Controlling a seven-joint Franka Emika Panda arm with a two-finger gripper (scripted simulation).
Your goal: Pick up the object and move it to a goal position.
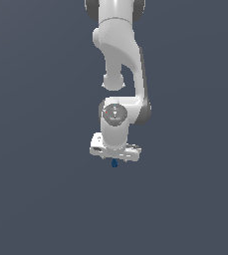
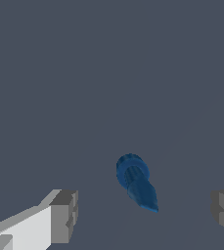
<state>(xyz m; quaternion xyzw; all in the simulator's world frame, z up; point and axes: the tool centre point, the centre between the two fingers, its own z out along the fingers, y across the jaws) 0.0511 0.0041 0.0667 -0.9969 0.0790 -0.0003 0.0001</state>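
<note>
**Flat, even render light with soft low-resolution detail**

Both views are evenly and moderately lit against a uniform slate-grey ground that carries no cast shadows. The white arm [image 1: 119,60] is brightest on its upper surfaces and shades to grey underneath, so the light seems to come from above. There is no glare or lens distortion. Edges look slightly soft and jagged. In the exterior view the blue peg [image 1: 114,163] is too small for detail; the wrist view shows its [image 2: 135,181] faceted shading.

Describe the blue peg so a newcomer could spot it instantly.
Follow the white robot arm down to its gripper. Directly below sits the peg, a tiny dark blue elongated piece with a rounded end, the only coloured thing against plain grey.
</note>
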